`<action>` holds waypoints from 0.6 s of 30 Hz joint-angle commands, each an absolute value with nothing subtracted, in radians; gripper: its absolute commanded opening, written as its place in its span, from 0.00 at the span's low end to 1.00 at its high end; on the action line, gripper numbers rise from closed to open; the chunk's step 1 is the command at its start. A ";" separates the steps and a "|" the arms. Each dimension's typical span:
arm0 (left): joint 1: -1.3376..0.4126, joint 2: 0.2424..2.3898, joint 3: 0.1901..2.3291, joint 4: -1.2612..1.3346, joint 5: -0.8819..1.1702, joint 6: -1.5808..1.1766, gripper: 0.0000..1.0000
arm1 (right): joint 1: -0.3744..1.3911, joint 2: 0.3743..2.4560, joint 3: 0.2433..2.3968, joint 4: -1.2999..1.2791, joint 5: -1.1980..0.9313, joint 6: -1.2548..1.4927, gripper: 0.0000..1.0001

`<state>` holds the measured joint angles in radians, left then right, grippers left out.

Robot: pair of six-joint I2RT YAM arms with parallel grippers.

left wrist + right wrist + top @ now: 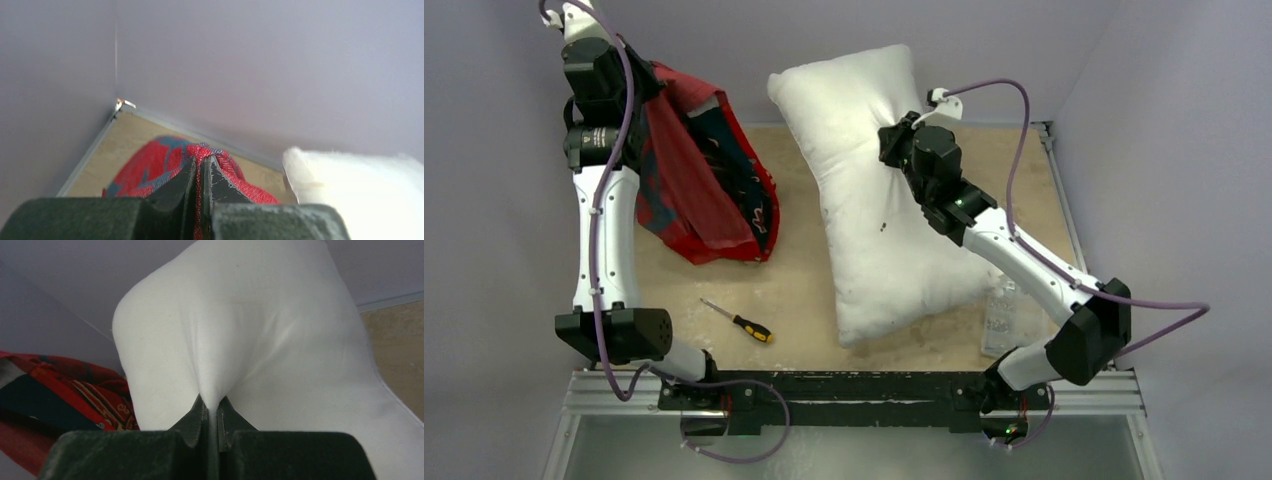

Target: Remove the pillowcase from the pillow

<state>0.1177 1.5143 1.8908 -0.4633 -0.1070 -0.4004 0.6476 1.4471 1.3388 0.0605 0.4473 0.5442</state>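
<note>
**Top view.** My left arm stands tall at the far left of the table (804,290). The pillowcase (709,190) hangs from the top of that arm as a red bundle. Its navy inner side shows in the folds, and its lower end rests on the tabletop. The pillow (874,210) lies bare to the right, apart from the cloth. It runs from the near edge toward the back wall, where its far end is raised. My right gripper (892,140) sits on the pillow's upper right side. A screwdriver (739,322) with a yellow-and-black handle lies near the left arm's base, touching neither cloth nor pillow. A clear plastic object (1002,320) lies just beside the pillow's near right corner; I cannot name it.

**Left wrist view.** The fingers of the left gripper (202,162) are drawn almost together and clamp a gathered ridge of red pillowcase between them. The cloth falls away below toward the table. The white pillow shows blurred at lower right.

**Right wrist view.** The fingers of the right gripper (212,407) are narrow and pinch a fold of the pillow, which puckers upward from the tips. The pillowcase lies at lower left, beyond the pillow's edge
</note>
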 commanded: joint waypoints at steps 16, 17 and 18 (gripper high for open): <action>0.122 0.918 0.816 -0.395 0.147 -0.502 0.05 | 0.605 1.713 1.221 0.415 0.311 0.661 0.07; 0.122 0.898 0.817 -0.425 0.148 -0.491 0.09 | 0.605 1.695 1.211 0.425 0.311 0.652 0.14; 0.122 0.876 0.824 -0.447 0.150 -0.478 0.14 | 0.604 1.674 1.200 0.433 0.315 0.643 0.22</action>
